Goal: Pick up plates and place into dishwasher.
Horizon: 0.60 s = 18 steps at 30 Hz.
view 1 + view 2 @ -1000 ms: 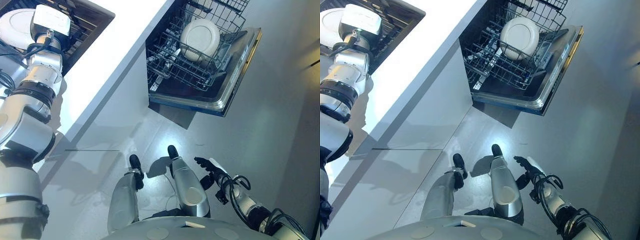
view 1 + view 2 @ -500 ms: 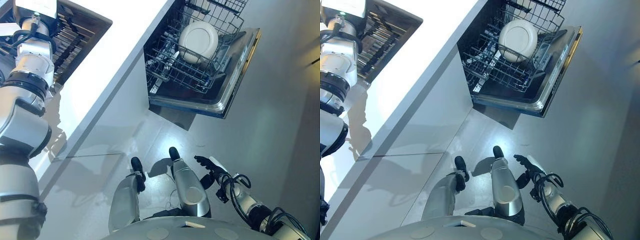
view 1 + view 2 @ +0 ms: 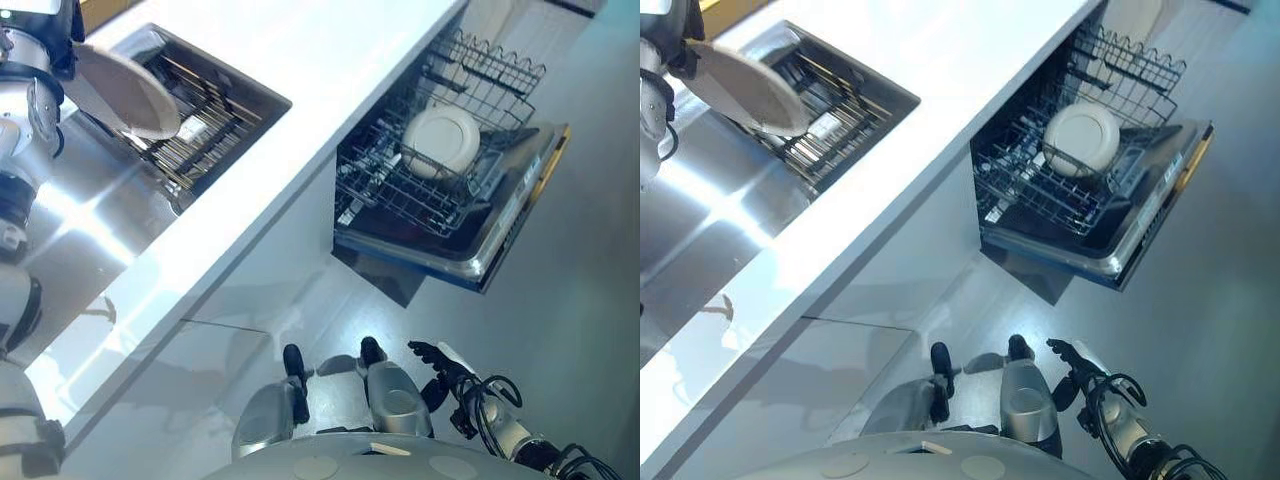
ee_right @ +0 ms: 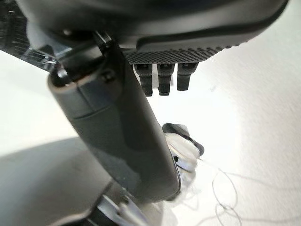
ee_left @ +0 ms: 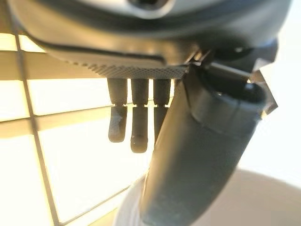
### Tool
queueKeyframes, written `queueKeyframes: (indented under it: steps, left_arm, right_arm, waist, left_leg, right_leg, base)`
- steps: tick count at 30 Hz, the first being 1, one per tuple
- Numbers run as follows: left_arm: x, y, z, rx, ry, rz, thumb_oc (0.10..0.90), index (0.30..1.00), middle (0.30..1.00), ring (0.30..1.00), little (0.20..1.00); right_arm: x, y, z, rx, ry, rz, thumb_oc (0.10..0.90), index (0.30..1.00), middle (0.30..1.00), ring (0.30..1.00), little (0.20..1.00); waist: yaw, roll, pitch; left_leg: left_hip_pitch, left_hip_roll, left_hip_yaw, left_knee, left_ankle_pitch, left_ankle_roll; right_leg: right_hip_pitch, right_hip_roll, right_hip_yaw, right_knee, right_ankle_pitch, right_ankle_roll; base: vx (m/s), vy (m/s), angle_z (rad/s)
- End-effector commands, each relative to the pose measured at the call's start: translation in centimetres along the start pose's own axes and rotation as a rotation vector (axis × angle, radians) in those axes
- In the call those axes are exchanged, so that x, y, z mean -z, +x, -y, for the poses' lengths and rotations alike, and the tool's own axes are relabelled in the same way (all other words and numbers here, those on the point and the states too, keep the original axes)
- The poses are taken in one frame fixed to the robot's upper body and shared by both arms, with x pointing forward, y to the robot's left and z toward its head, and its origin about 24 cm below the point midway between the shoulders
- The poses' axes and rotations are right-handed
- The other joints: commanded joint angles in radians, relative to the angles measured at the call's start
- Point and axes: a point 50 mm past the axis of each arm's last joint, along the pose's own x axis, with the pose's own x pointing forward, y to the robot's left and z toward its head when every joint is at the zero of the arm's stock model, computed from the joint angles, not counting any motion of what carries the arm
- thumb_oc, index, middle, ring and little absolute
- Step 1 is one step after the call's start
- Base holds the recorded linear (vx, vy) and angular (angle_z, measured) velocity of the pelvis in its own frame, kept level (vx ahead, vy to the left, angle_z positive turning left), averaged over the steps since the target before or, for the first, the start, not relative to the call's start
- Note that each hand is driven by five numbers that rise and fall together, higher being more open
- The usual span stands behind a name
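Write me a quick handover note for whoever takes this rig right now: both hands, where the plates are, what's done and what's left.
Left robot hand: raised over the sink at the counter's left end, gripping a plate by its edge, plate tilted above the sink rack.
Right robot hand: low at the robot's right side above the floor, fingers relaxed, holding nothing.
Dishwasher: door down, lower rack pulled out, one plate in the rack lying nearly flat.
Done: one plate loaded, a second picked up.
Left: lower the held plate into the sink rack right below it and let go.
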Motion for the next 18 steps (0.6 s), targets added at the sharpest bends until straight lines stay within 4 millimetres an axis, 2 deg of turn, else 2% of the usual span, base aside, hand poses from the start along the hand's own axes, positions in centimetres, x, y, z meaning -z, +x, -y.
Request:
queueKeyframes:
  steps: [1, 9, 18]
  left_arm:
    - [4.7, -0.5, -3.7, -0.175, 0.022, -0.118, 0.1, 0.3, 0.3, 0.3, 0.2]
    - [4.5, -1.5, -3.3, -0.222, -0.124, -0.06, 0.1, 0.3, 0.3, 0.3, 0.2]
    - [2.3, -3.4, -2.6, -0.292, -0.338, 0.061, 0.1, 0.3, 0.3, 0.3, 0.2]
  right_arm:
    - [-2.8, -0.1, -0.4, 0.016, 0.073, 0.151, 0.8, 0.9, 0.9, 0.9, 0.9]
    - [-2.6, -0.3, -0.7, 0.013, 0.059, 0.149, 0.8, 0.9, 0.9, 0.9, 0.9]
    - [-4.3, -0.8, 1.3, 0.126, 0.099, 0.247, 0.8, 0.9, 0.9, 0.9, 0.9]
  waist:
    - [0.004, 0.001, -0.153]
    - [0.019, 0.015, -0.191]
    - [0.029, 0.014, -0.216]
  left_leg:
    - [0.071, -0.069, 0.035, 0.058, -0.215, 0.039]
    - [0.118, -0.065, 0.031, -0.007, -0.199, 0.028]
    - [0.145, -0.058, 0.031, -0.073, -0.168, 0.015]
  right_leg:
    - [-0.03, 0.067, -0.027, -0.053, 0.036, 0.016]
    - [0.033, 0.072, -0.049, -0.092, 0.019, 0.01]
    - [0.066, 0.078, -0.066, -0.119, 0.018, 0.008]
  base:
    - [-0.04, 0.021, 0.14]
    - [-0.04, 0.023, 0.11]
    - [-0.04, 0.018, 0.05]
